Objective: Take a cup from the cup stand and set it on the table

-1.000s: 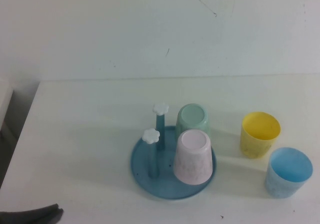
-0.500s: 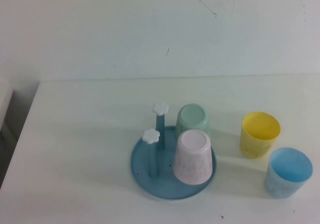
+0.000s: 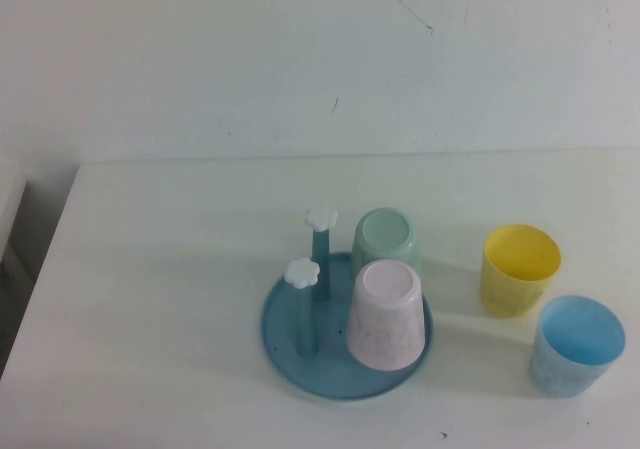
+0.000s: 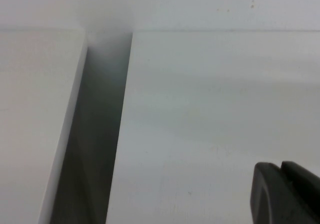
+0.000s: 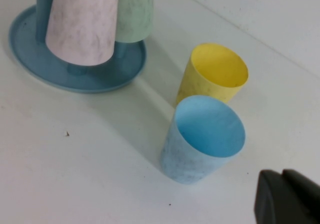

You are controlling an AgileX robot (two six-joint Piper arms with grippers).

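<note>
The sky-blue speckled cup (image 3: 578,345) stands upright, mouth up, on the white table (image 3: 150,269) at the right front, off the stand. It also shows in the right wrist view (image 5: 202,139). The blue cup stand (image 3: 285,339) sits mid-table with two bare pegs topped by white knobs (image 3: 302,272). My right gripper (image 5: 282,176) is shut and empty, well above the table and apart from the blue cup. My left gripper (image 4: 280,171) is shut and empty over bare table near its left edge. Neither gripper shows in the high view.
A pink cup (image 3: 385,314) and a mint-green cup (image 3: 385,241) hang upside down on the stand. A yellow cup (image 3: 519,269) stands upright just behind the blue cup. A dark gap (image 4: 95,134) separates the table's left edge from another white surface (image 4: 35,109).
The dark tip of my left arm at the high view's lower left corner has gone out of view. The cups and stand have not moved.
</note>
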